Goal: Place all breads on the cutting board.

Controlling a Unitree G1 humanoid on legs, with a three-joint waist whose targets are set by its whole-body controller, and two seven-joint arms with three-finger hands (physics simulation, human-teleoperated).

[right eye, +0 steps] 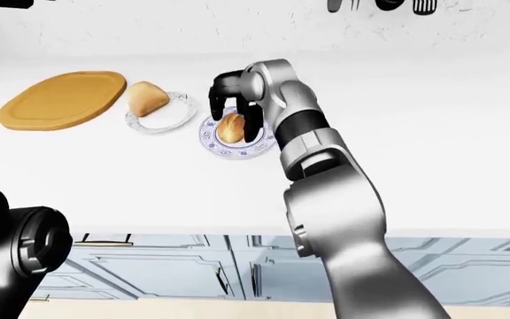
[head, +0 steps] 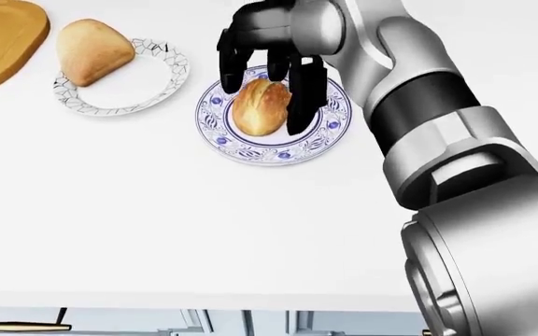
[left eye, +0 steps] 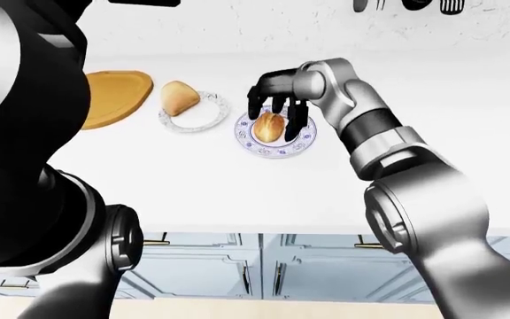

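Hovering black right hand (head: 267, 77), oval crusty bread roll (head: 259, 106), blue-patterned round plate (head: 250, 150)

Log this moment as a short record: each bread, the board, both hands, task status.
bread roll: lies on the blue-patterned plate
second bread: on the black-lined white plate, left of the first in the head view
cutting board: bare, at far left of the counter
right hand: over the roll, open fingers straddling it, not closed
left hand: not visible; only the left arm shows
status: no bread on the board yet
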